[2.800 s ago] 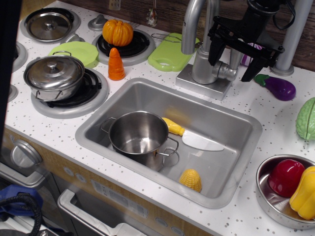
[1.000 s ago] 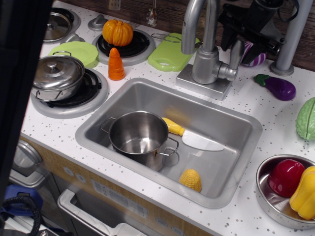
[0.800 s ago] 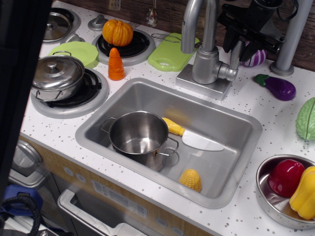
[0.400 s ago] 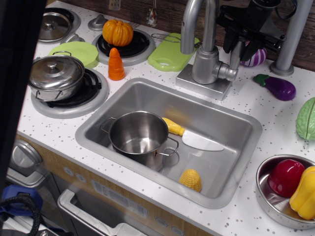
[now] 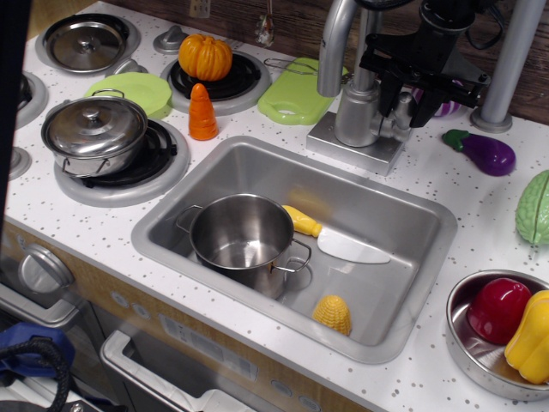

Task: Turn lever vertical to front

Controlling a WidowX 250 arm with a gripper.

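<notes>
The lever (image 5: 401, 118) is a short silver-grey stub on the right side of the faucet's thick grey column (image 5: 354, 112), behind the sink. My black gripper (image 5: 401, 101) comes down from above. Its fingers (image 5: 383, 86) stand on either side of the lever and close against it, hiding the lever's upper part. Only the lever's rounded lower end shows between them, pointing toward the front right. The curved spout (image 5: 329, 47) rises to the left of my gripper.
A grey upright pole (image 5: 508, 60) stands at the right, with an eggplant (image 5: 485, 151) and a purple onion (image 5: 443, 107) close by. The sink (image 5: 167, 206) holds a steel pot (image 5: 242, 233), a toy knife (image 5: 341, 244) and corn (image 5: 333, 314). A green board (image 5: 292, 99) lies left of the faucet.
My gripper has moved left and down from beside the pole onto the lever, and its fingers have narrowed around it. The lever's end now shows more toward the front.
</notes>
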